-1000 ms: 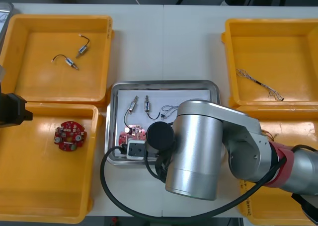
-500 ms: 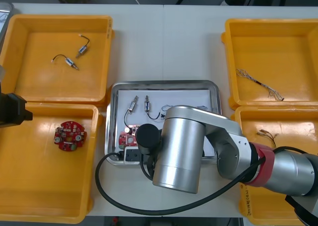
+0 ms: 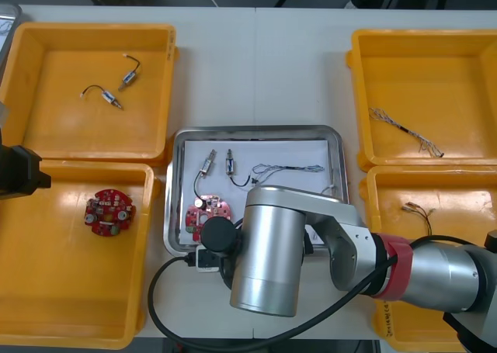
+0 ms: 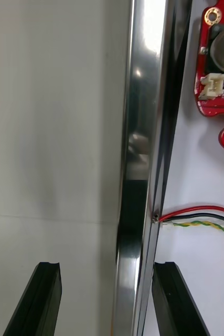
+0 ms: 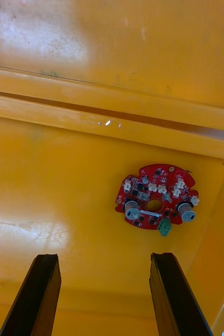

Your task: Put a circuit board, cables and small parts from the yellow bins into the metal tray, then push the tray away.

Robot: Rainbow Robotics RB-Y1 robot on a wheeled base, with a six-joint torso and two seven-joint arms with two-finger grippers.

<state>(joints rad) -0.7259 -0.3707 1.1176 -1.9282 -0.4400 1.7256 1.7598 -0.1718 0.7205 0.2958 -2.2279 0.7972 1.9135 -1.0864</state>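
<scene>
With fingers spread wide, right gripper [image 4: 106,268] straddles the near rim of the metal tray [image 3: 256,129]: one finger over the bare table [image 3: 256,58], the other over the tray's white floor. Only the rim sits between them. Front view: right arm [image 3: 268,252] covers the tray's near right part. Tray sits between the yellow bins [image 3: 365,43]. Inside it: red circuit board [image 3: 208,212] by the near-left corner, two small metal parts [image 3: 208,164] side by side toward the far side, thin twisted cable [image 3: 289,167] to their right. Right wrist view also has a red, black and yellow-green cable [image 4: 206,218] on the white floor, one end at the rim just ahead of the inner finger, board beyond. Idle side: left gripper [image 5: 104,260] hangs over the near left bin [image 3: 46,291], fingers wide apart, nothing held; second circuit board [image 3: 110,211] lies in that bin ahead of them. Two more small metal parts [image 3: 128,75] with black leads lie in the far left bin [image 3: 46,43].
</scene>
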